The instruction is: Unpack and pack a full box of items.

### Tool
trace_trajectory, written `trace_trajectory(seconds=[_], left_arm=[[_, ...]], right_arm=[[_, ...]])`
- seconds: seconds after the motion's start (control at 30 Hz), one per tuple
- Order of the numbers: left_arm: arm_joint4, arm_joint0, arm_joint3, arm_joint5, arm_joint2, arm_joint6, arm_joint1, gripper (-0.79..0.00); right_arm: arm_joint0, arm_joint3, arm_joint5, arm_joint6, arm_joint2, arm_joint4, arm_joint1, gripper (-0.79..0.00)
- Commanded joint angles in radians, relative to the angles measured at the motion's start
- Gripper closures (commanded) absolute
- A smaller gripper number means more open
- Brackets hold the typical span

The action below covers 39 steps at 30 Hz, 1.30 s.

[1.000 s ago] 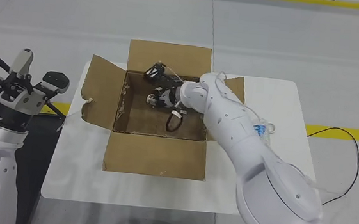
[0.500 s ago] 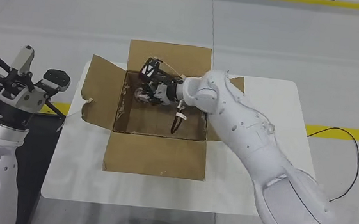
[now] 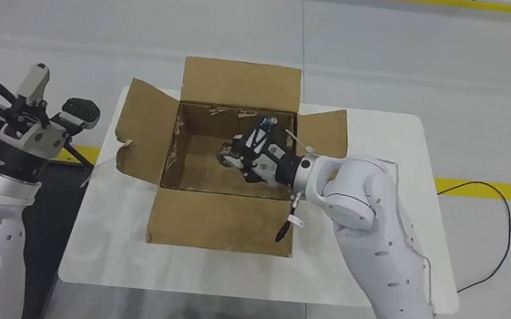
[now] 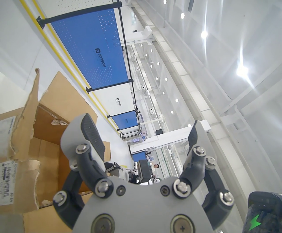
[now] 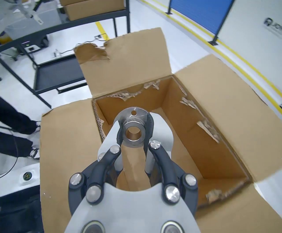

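Pinching flanged metal bushing (image 5: 127, 117) between right fingers (image 5: 162, 130) above box (image 5: 198, 143); left fingers (image 4: 91, 132) spread.

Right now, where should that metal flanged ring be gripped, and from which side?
Grip the flanged ring by its narrow hub, from the hub end, a finger each side. The wider flange behind should stop slipping. The right gripper holds it so.

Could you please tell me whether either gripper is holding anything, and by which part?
The right gripper holds a metal flanged ring above the box, clamped on the sides of its raised hub. The left gripper is open and empty.
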<state>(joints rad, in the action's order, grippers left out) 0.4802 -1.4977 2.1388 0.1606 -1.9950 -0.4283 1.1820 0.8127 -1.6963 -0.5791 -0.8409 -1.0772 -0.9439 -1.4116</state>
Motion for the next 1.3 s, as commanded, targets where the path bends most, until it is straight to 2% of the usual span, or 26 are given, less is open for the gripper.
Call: trace_trajectory(seconds=[0.0, 0.53, 0.67, 0.77, 1.0, 1.17, 1.27], left_arm=[[0.000, 0.000, 0.000, 0.002, 0.000, -0.001, 0.000, -0.785], [0.000, 0.000, 0.000, 0.002, 0.000, -0.001, 0.000, -0.785], [0.000, 0.000, 0.000, 0.002, 0.000, -0.001, 0.000, -0.785], [0.000, 0.000, 0.000, 0.002, 0.000, -0.001, 0.000, -0.785], [0.000, 0.000, 0.000, 0.002, 0.000, -0.001, 0.000, -0.785], [0.000, 0.000, 0.000, 0.002, 0.000, -0.001, 0.000, -0.785], [0.000, 0.000, 0.000, 0.002, 0.000, -0.001, 0.000, -0.785]], right_arm=[[-0.006, 0.021, -0.029, 0.002, 0.002, 0.015, 0.000, 0.000], [-0.004, 0.020, -0.026, 0.007, 0.001, 0.013, 0.000, 0.000], [0.030, -0.040, 0.001, 0.054, -0.027, -0.011, 0.008, 0.000], [0.084, -0.133, 0.024, 0.050, -0.094, -0.056, 0.024, 0.000], [0.306, -0.368, 0.083, 0.056, -0.316, -0.120, 0.063, 0.000], [0.469, -0.446, 0.147, 0.114, -0.530, -0.135, 0.083, 0.000], [0.555, -0.440, 0.188, 0.166, -0.638, -0.128, 0.089, 0.000]])
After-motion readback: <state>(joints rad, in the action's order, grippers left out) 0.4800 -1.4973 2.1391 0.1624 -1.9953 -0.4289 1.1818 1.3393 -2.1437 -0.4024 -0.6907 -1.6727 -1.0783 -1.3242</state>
